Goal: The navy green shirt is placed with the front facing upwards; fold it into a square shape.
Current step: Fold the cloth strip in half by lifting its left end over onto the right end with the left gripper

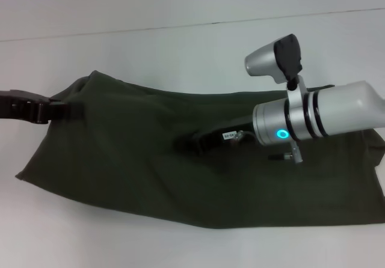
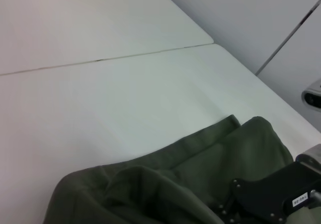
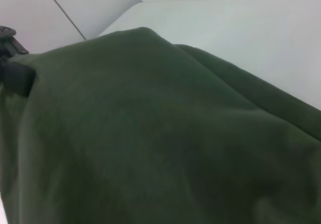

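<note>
The white table (image 1: 150, 33) carries nothing but the navy green shirt (image 1: 132, 160), with a thin seam line crossing the tabletop beyond it. Nothing else lies on the surface; only the two arms break up the view of the cloth.

The shirt lies spread across the table's near and middle part as a long dark band, its long axis running from the robot's left to its right. Its near edge is fairly straight, the far edge rumpled and lifted toward the left end. No print or collar shows.

The right arm's silver forearm reaches in from the right, over the shirt's right half, pointing left. Its right gripper (image 1: 187, 140) sits low at the shirt's middle, black body angled down into a crease; its fingers are shut, but whether they are pinched on fabric cannot be told.

Farther left, the left gripper (image 1: 60, 110) comes in level from the left edge, its fingers closed on a raised fold at the shirt's far left corner, the cloth peaking up around them.
</note>
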